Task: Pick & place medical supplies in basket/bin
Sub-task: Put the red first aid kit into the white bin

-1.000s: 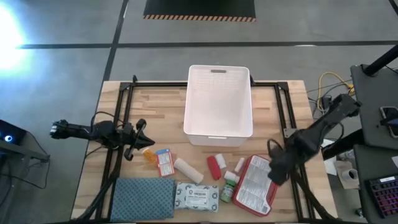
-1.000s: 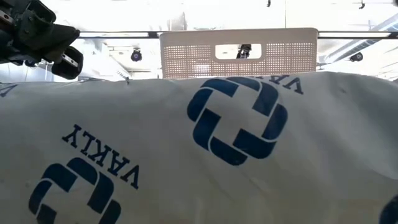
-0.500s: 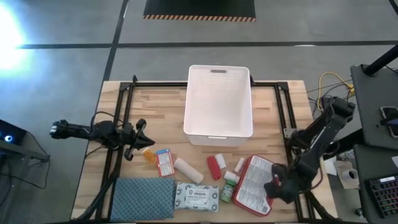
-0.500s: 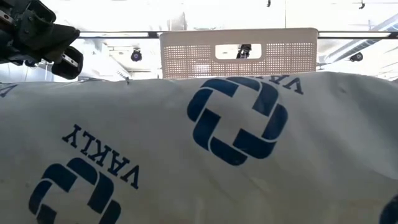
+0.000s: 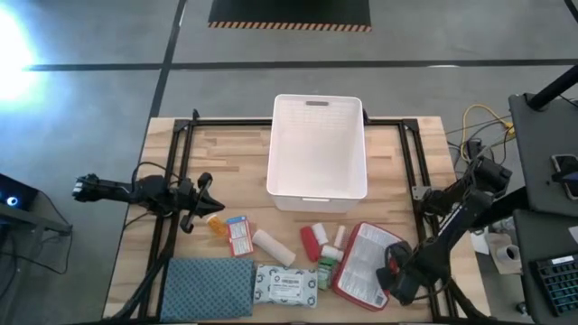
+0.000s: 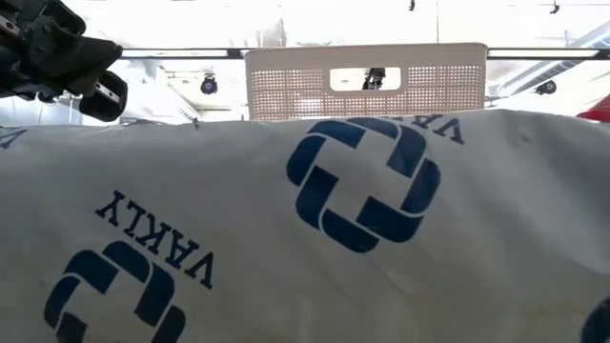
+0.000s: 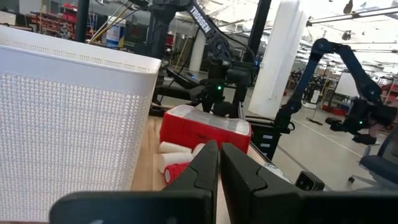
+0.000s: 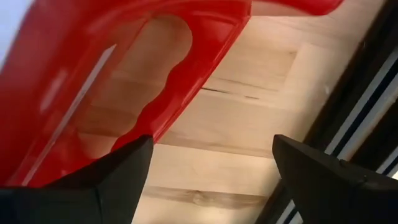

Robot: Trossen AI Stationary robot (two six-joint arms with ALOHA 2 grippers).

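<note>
The left hand is held well above the left side of the wooden desk, its fingers pressed together with nothing between them, pointing right toward the supplies. Just right of it lie a small orange bottle and a small box, then a white roll. Nearer the front edge sit the blue-grey folded cloth and, to its right, the white wipes packet. The white bin stands at the far middle of the desk, with nothing in it that shows from above. Right of the white roll lie a red roll, a smaller white roll and a green-capped bottle. Farther right is the red-and-white first-aid pouch. The right hand is at the pouch's right end; its wrist view shows the red handle edge just before the spread fingers, but they do not grip it.
</note>
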